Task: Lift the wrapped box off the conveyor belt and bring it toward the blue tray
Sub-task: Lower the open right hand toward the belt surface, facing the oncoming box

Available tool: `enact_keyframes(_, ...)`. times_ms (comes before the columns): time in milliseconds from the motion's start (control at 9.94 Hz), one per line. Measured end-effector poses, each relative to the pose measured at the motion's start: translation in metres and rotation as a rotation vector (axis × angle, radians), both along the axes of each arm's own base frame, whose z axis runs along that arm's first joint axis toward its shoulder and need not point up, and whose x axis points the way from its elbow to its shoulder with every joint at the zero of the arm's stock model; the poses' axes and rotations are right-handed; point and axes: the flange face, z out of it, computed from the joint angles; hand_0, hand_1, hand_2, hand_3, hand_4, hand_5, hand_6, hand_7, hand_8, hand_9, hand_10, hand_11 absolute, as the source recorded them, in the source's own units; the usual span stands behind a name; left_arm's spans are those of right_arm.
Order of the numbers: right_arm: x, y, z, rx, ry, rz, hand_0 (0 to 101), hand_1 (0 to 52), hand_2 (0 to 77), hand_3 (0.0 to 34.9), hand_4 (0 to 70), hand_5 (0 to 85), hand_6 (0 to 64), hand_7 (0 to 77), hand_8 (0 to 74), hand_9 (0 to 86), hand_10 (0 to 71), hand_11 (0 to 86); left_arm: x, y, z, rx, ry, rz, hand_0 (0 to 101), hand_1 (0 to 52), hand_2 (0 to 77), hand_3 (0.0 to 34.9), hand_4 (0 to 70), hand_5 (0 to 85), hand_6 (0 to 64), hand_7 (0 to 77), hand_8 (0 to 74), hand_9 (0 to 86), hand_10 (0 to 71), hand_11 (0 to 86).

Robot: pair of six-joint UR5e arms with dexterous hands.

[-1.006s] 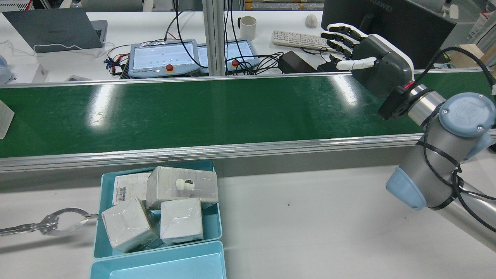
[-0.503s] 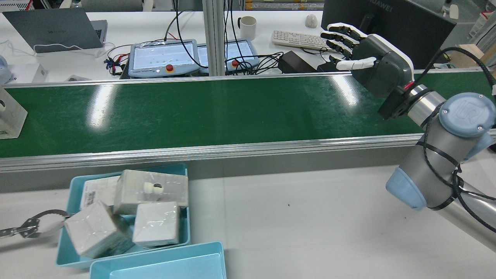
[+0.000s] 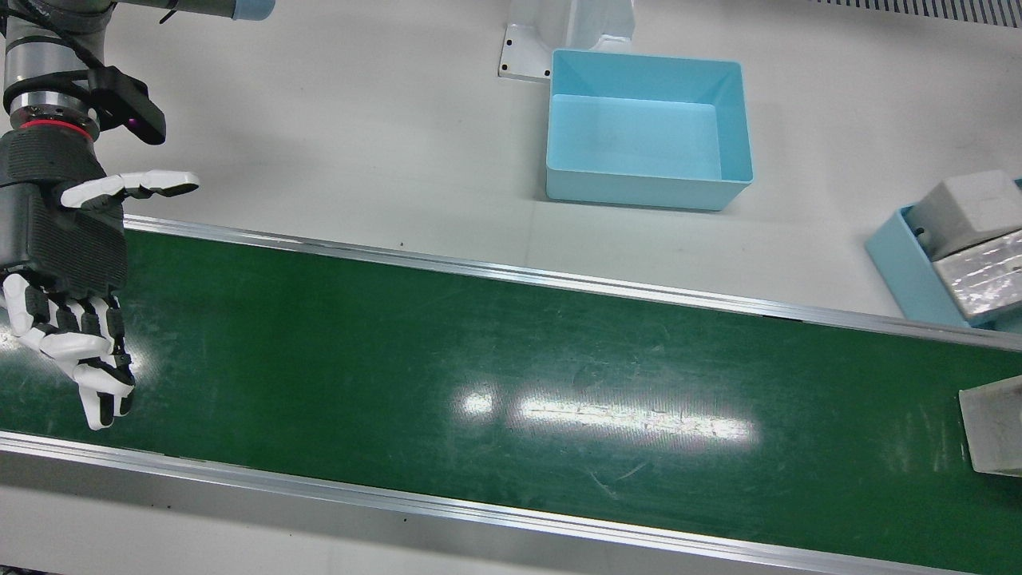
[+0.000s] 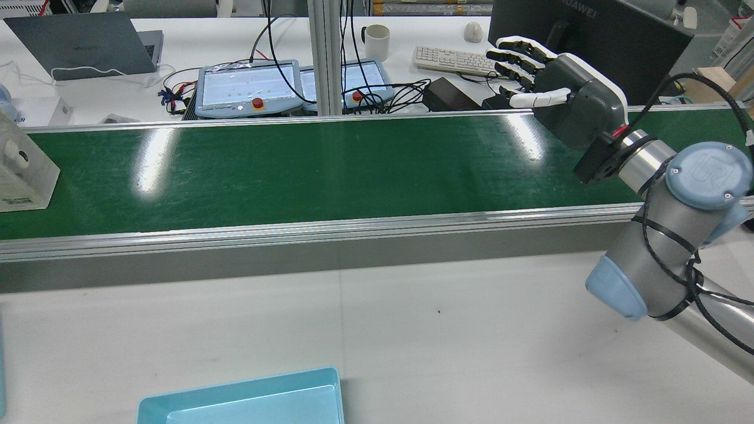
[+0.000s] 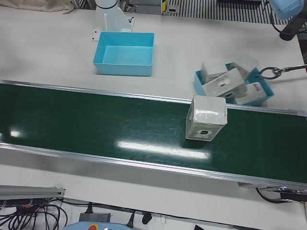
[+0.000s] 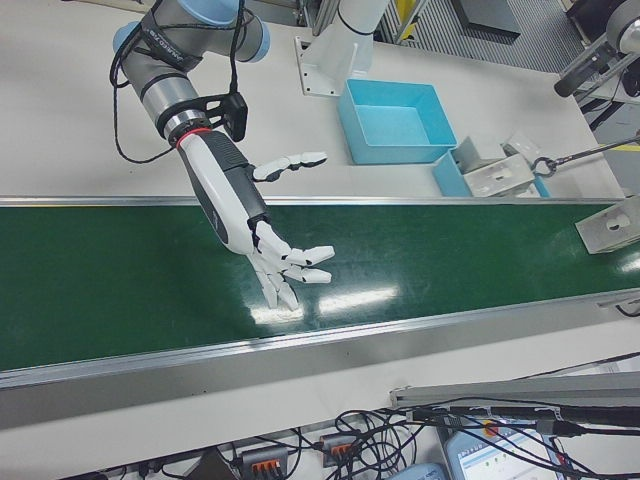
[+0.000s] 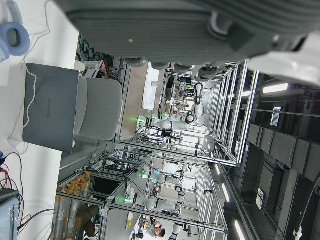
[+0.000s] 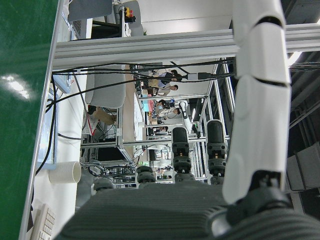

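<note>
Green conveyor belt point(image 5: 96, 124) carries the wrapped box point(image 5: 206, 118), nowhere near the right hand point(image 6: 262, 235). That hand's fingers are spread, grasping nothing; can't tell about the left hand point(image 7: 200, 30).

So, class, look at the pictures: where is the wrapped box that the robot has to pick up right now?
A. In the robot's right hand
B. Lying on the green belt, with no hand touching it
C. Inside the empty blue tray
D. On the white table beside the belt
B: the wrapped box sits on the green belt, while the right hand is open, far along the belt.
</note>
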Motion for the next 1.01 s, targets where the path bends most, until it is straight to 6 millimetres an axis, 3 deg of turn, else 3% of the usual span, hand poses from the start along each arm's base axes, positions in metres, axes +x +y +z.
enact_keyframes(101,-0.004,0.000,0.000,0.003,-0.002,-0.006,48,13.6,12.0,20.9,8.2,33.3,1.1,21.8,0.5,6.5,0.0,1.6,0.000,0.000,0.000,0.000,0.000,0.000,0,0.0,1.1,0.0,0.0,1.1,0.0,0.0,0.0,0.0,0.5,0.0)
enact_keyframes(201,-0.010,0.001,0.000,0.011,-0.006,-0.014,49,19.6,18.5,20.0,8.2,33.3,1.1,21.8,0.5,6.5,0.0,1.6,0.000,0.000,0.000,0.000,0.000,0.000,0,0.0,1.1,0.0,0.0,1.1,0.0,0.0,0.0,0.0,0.5,0.0)
enact_keyframes(302,-0.016,0.001,-0.001,0.026,-0.017,-0.022,49,19.6,18.5,20.0,8.2,33.3,1.1,21.8,0.5,6.5,0.0,1.6,0.000,0.000,0.000,0.000,0.000,0.000,0,0.0,1.1,0.0,0.0,1.1,0.0,0.0,0.0,0.0,0.0,0.0)
enact_keyframes(402,-0.020,0.000,-0.002,0.045,-0.029,-0.027,52,24.0,27.3,17.7,8.2,33.3,2.7,22.4,1.6,7.6,0.0,1.6,0.000,0.000,0.000,0.000,0.000,0.000,0,0.0,0.5,0.0,0.0,1.1,0.0,0.5,0.0,0.0,0.0,0.0)
enact_keyframes(503,-0.024,-0.003,0.000,0.061,-0.041,-0.029,52,24.0,29.5,16.2,8.7,34.4,2.7,22.4,1.6,7.6,0.0,1.6,0.000,0.000,0.000,0.000,0.000,0.000,0,0.0,0.5,0.0,0.0,1.1,0.0,0.0,0.0,0.0,0.0,0.0)
enact_keyframes(604,-0.028,-0.006,0.003,0.074,-0.050,-0.032,52,22.4,28.9,9.8,9.8,35.5,2.7,22.4,0.0,7.1,0.0,1.6,0.000,0.000,0.000,0.000,0.000,0.000,0,0.0,0.5,0.0,0.0,1.1,0.0,0.0,0.0,0.0,0.0,0.0)
enact_keyframes(1006,-0.044,-0.007,0.009,0.082,-0.052,-0.054,52,20.7,26.2,8.3,12.0,36.0,3.3,21.3,0.0,4.9,1.6,4.4,0.000,0.000,0.000,0.000,0.000,0.000,0,0.0,0.5,0.0,0.0,1.1,0.0,0.5,0.0,0.0,0.0,0.0)
